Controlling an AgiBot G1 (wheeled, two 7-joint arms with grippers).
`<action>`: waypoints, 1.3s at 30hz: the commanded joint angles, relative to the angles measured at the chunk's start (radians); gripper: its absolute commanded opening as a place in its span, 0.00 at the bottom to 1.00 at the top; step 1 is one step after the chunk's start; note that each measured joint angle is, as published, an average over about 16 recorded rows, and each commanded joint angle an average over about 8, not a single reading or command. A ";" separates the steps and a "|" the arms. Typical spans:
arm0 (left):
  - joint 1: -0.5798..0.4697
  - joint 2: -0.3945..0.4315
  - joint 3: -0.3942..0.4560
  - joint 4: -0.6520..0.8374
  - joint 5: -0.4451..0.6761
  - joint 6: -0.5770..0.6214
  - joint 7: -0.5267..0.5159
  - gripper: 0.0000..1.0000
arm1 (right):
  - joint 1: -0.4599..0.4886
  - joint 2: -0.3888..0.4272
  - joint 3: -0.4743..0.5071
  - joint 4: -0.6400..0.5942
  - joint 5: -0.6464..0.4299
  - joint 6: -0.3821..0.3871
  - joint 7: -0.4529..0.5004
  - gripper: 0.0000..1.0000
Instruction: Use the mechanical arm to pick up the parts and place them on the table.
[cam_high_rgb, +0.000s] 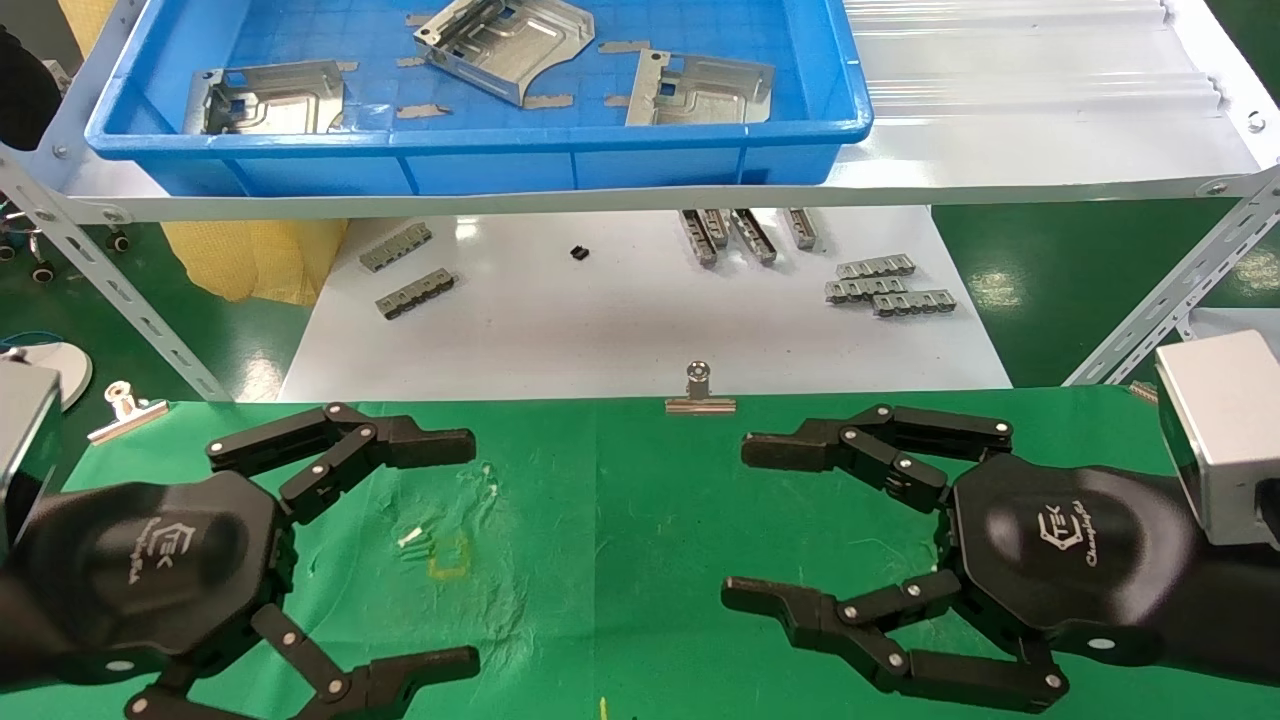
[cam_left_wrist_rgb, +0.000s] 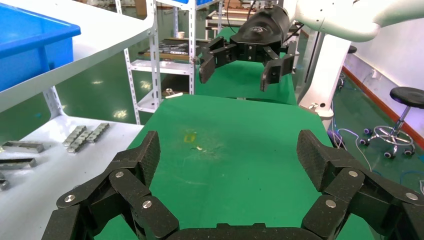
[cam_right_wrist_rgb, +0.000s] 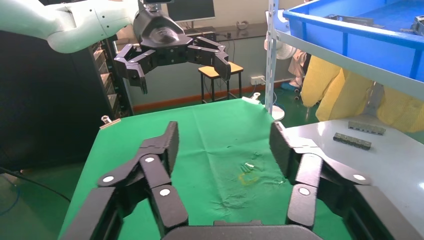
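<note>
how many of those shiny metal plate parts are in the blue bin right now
3, all in the blue bin: one at its left end, one in the middle, one toward the right. None appear hidden.

The brand "TEK" is printed in white on the black palm of the left gripper (cam_high_rgb: 440, 550). The same "TEK" logo, beside smaller script too fine to read, marks the right gripper (cam_high_rgb: 745, 520) palm.

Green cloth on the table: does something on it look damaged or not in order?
Yes. The bright green cloth is wrinkled and scuffed in a patch with a faint yellow mark and small pale flecks, between the left gripper and the right gripper. Both hover open above it, holding nothing. No part lies on it.
</note>
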 joint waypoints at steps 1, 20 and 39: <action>0.000 0.000 0.000 0.000 0.000 0.000 0.000 1.00 | 0.000 0.000 0.000 0.000 0.000 0.000 0.000 0.00; 0.000 0.000 0.000 0.000 0.000 0.000 0.000 1.00 | 0.000 0.000 0.000 0.000 0.000 0.000 0.000 0.00; -0.343 0.126 0.058 0.187 0.150 -0.068 -0.061 1.00 | 0.000 0.000 0.000 0.000 0.000 0.000 0.000 0.00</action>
